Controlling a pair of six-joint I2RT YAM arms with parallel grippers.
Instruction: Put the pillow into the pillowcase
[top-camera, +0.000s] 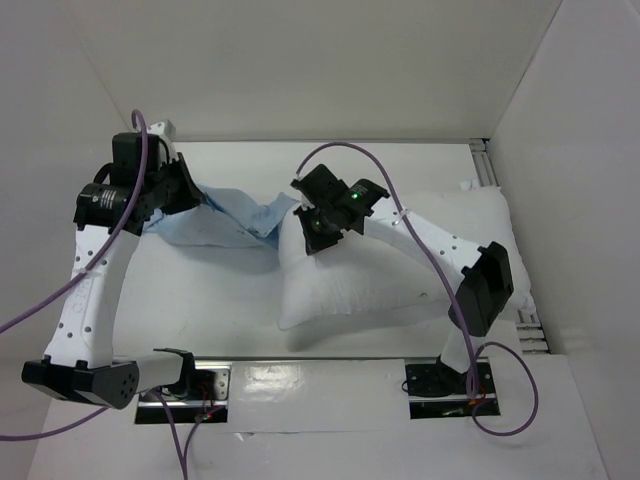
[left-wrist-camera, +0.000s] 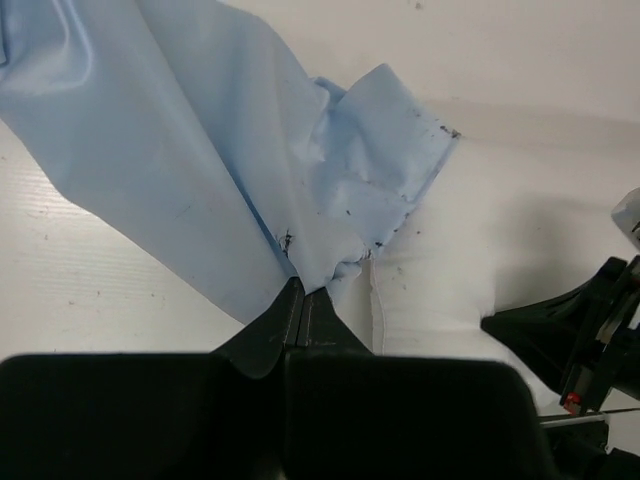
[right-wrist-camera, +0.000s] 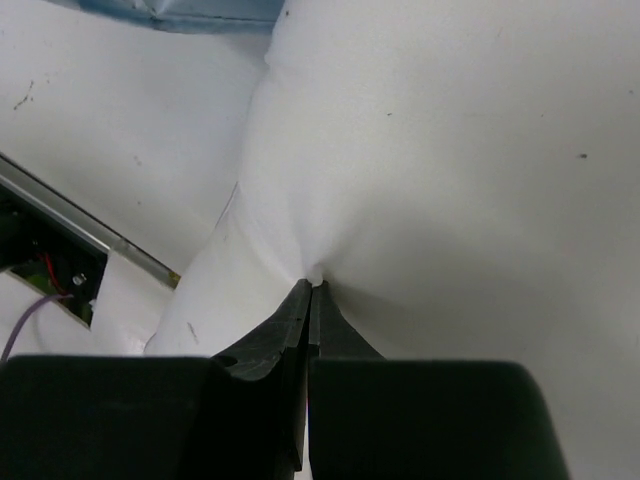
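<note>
Both tools are clamped tight: my left tool pinches the limp, wrinkled light blue pillowcase, and my right tool pinches a fold of the plump white pillow. I see the pillow lying on the right half of the tabletop, with the pillowcase spread to its left and touching its corner.

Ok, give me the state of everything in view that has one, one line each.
pillow: lying on the table, not yet in the pillowcase, fabric pinched near its left end.
pillowcase: limp and wrinkled, one end reaching the pillow's corner.
left gripper: shut on the pillowcase.
right gripper: shut on the pillow.
</note>
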